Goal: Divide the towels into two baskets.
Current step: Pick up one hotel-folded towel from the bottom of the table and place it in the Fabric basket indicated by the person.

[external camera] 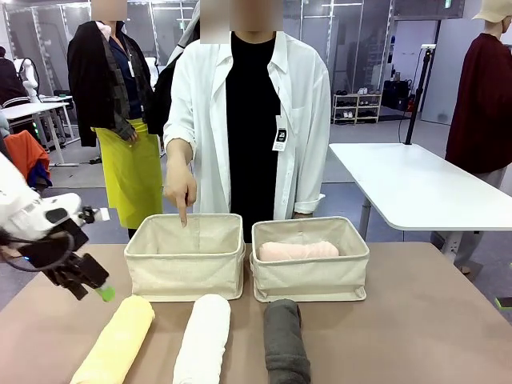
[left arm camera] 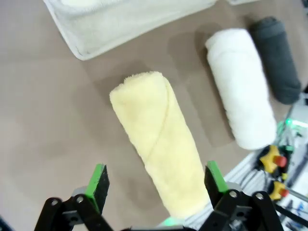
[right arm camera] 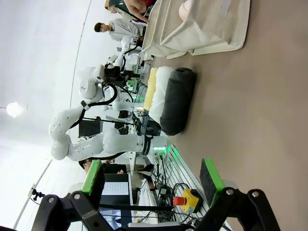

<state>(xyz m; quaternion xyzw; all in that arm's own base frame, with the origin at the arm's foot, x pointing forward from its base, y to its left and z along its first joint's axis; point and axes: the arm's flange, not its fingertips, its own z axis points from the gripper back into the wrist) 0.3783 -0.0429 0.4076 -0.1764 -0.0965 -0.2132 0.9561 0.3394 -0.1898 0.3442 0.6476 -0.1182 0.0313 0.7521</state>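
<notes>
Left gripper [left arm camera: 156, 179] hangs over the yellow towel [left arm camera: 156, 139], fingers spread wide w/ nothing held, jaws set across the roll's width, prob. so they can drop astride it. Yellow, white towel [external camera: 204, 336] & grey towel [external camera: 286, 340] lie side by side on the table [external camera: 416, 320] before the baskets; pink towel [external camera: 298, 250] already sits in the right basket [external camera: 308, 280]. Person's hand [external camera: 181, 192] points into the left basket [external camera: 184, 276], likely marking yellow's destination. Right gripper [right arm camera: 152, 175] is open too, empty, well apart from the towels.

Grey towel [right arm camera: 177, 98] near basket [right arm camera: 209, 34]
</notes>
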